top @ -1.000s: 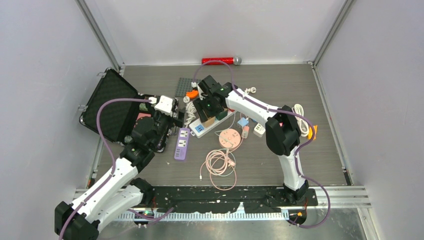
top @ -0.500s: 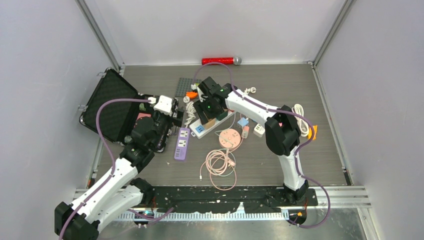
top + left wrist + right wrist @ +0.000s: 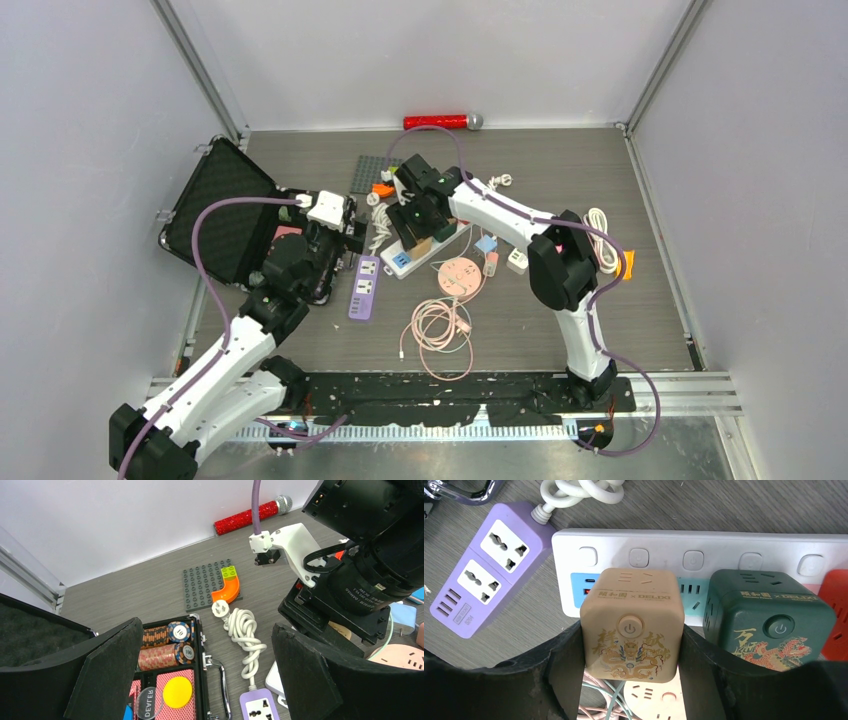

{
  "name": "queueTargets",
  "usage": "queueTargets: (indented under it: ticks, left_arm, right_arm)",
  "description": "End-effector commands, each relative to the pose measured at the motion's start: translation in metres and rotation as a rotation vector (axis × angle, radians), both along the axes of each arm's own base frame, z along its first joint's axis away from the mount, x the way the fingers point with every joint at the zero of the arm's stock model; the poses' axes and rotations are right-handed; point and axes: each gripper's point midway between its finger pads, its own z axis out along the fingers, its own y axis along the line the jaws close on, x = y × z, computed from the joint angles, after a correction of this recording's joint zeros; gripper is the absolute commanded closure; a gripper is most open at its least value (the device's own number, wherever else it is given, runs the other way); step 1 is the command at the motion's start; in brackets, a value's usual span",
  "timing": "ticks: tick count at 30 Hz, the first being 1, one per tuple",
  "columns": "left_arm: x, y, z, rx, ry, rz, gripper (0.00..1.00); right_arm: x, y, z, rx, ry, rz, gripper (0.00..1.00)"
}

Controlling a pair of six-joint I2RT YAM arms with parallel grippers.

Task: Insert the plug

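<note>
Tan first: clamping the tan cube plug (image 3: 632,610) between the black fingers (image 3: 564,670) of the right hand (image 3: 632,645), holding it on the white power strip (image 3: 724,542), over the blue socket panel near the strip's end. Standing it just beside a dark green cube plug (image 3: 769,615) on the same strip, a narrow gap showing between the two. Not showing whether fully seated; cannot tell. Leaving the purple power strip (image 3: 484,570) untouched, lying close by on the grey tabletop (image 3: 724,505). Spreading the left hand (image 3: 207,627) wide, grasping nothing, hovering over the open case (image 3: 30,635) of poker chips (image 3: 167,645), with a knotted white cord (image 3: 243,635) lying just beside that case.
</note>
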Motion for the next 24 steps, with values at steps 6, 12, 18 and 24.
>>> queueTargets:
  ticks: [6, 12, 18, 24]
  left_arm:
    - [0.002, 0.006, 0.022, -0.024, -0.045, 0.032, 0.0]
    - [0.004, 0.004, 0.02, -0.02, -0.037, 0.031, 0.0]
    - [0.006, 0.002, 0.02, -0.016, -0.031, 0.024, 0.0]
    - [0.009, 0.002, 0.023, -0.019, -0.037, 0.031, 0.0]
  right_arm:
    - [-0.018, -0.037, -0.058, -0.143, -0.012, -0.016, 0.95]
    - [-0.029, -0.05, -0.079, -0.16, -0.019, -0.041, 0.95]
    - [-0.02, -0.048, -0.066, -0.174, -0.042, -0.085, 0.79]
    - [0.011, -0.021, 0.006, -0.047, -0.141, -0.118, 0.15]
